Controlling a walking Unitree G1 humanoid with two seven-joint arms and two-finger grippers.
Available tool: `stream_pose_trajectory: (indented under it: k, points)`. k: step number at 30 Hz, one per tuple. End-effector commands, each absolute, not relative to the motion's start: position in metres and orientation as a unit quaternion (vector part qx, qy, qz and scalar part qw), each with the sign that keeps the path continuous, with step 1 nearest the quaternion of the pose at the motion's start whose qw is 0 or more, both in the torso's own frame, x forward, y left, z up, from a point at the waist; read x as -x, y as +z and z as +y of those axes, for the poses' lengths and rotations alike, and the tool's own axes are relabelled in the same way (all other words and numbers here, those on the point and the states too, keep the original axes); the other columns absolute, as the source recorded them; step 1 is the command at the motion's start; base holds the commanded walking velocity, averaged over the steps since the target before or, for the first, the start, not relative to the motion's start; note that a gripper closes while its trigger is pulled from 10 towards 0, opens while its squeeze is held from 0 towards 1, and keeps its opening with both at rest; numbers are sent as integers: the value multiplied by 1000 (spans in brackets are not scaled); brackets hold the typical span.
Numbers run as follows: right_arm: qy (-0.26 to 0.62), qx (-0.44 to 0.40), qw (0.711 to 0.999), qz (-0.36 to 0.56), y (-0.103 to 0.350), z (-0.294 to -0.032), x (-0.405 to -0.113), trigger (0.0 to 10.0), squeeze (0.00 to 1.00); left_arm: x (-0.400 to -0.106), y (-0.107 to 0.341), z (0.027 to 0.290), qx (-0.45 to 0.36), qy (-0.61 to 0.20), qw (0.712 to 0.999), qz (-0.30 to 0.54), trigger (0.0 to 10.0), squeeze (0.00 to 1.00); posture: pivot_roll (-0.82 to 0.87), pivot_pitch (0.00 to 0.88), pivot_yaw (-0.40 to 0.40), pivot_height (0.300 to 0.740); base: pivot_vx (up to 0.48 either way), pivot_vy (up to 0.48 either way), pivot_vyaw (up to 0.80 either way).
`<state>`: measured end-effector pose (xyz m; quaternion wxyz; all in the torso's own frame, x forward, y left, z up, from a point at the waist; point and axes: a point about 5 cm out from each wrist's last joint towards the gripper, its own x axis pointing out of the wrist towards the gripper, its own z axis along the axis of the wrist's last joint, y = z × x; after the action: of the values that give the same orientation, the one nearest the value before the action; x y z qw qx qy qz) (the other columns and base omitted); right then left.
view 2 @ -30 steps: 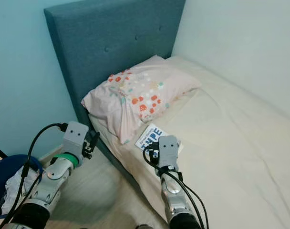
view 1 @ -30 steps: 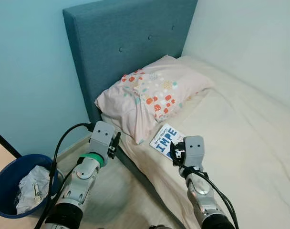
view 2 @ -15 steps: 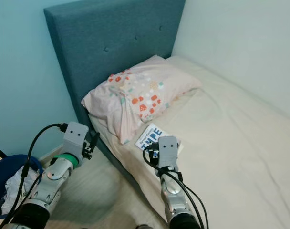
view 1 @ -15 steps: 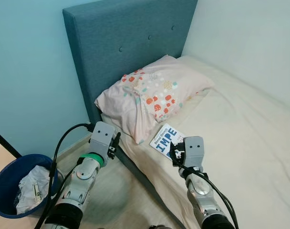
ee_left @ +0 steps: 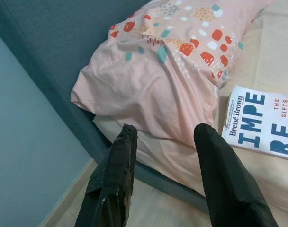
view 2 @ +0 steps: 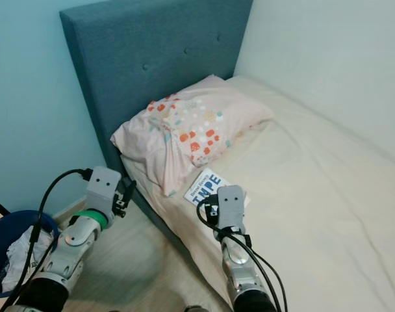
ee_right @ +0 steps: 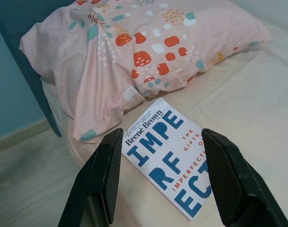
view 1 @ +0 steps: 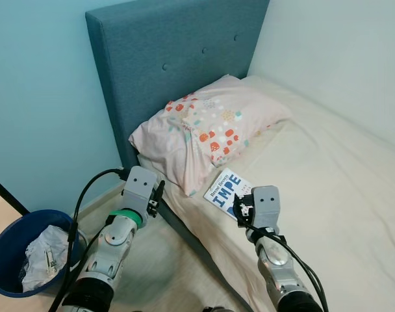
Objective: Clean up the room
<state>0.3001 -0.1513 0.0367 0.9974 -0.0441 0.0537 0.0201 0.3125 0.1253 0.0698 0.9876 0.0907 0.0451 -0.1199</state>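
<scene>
On the bed, near its left edge and just in front of the pillow, lies a white book with blue lettering, flat and face up. The right gripper hovers just short of it, fingers spread wide with the book's near end between them. The left gripper hangs over the floor beside the bed, fingers open too, holding nothing. A blue bin with crumpled paper sits far left on the floor.

Picking up the book looks like the step in hand. I'd say the right arm should come lower and slide one finger under the near edge, since the soft mattress will give, then close on the cover without dragging the sheet.
</scene>
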Motion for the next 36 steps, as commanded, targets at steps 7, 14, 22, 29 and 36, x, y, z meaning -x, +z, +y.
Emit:
stream_pose_trajectory:
  k: [7,14,22,29,36]
  points:
    - [17,38,998,56,33,-153,-296,10000,0,-304,58,128,-94,-119,986,64,10000,0,14,21,22,740,0,0,0]
    - [19,32,998,51,36,-153,-299,10000,0,-305,57,134,-93,-109,987,66,10000,0,20,23,19,740,0,0,0]
    - [15,29,998,45,39,-155,-302,10000,0,-303,56,132,-95,-114,987,67,10000,0,31,24,20,740,0,0,0]
    - [16,29,998,47,38,-154,-302,10000,0,-303,56,132,-97,-114,987,66,10000,0,29,22,26,740,0,0,0]
    - [16,28,998,49,37,-153,-301,10000,0,-304,57,134,-99,-111,987,64,10000,0,28,29,26,740,0,0,0]
